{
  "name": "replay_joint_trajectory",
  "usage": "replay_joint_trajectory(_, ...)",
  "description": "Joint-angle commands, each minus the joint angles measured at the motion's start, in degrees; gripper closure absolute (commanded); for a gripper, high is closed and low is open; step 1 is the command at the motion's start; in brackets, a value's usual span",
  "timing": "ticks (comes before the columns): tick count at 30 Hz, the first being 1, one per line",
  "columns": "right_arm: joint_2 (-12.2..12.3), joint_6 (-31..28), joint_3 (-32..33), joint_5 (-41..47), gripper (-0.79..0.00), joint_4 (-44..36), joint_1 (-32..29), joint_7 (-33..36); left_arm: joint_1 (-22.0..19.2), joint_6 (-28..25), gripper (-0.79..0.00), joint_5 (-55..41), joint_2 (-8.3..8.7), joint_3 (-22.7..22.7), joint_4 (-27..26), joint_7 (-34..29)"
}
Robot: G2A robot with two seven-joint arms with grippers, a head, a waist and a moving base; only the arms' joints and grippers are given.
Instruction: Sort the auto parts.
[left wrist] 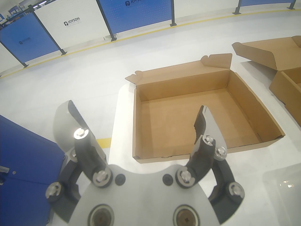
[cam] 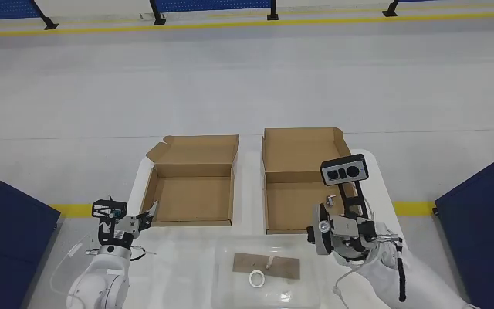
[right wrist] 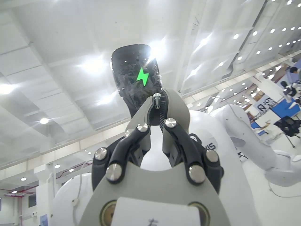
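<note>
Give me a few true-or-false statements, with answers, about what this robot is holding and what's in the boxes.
1. The right end effector grips a small silver metal part. True.
2. The left end effector is shut on a part as well. False: it is open and holds nothing.
3. The robot's black head display shows a green lightning sign. True.
4. The cardboard box in front of the left end effector is full of parts. False: it is open and empty.
5. A white ring lies in the clear tray. True.
</note>
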Motion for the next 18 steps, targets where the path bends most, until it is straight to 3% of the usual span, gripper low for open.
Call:
replay_joint_trajectory(1,-0.2,0.3,0.6,-2.4,0.000,-0.5,-0.5,-1.4,0.0,0.0,-0.785,0.0,0.00,0.0,0.0,0.0)
replay_joint_trajectory(6,-0.8,1.0,1.4,-4.0,0.000,-1.5,-1.7,-2.6,0.0,0.0,-0.785,0.0,0.00,0.0,0.0,0.0)
replay_joint_trajectory(18,-3.2,4.1,2.5,9.9,0.000,-1.7,-3.8,4.5,0.0,0.0,-0.785,0.0,0.00,0.0,0.0,0.0)
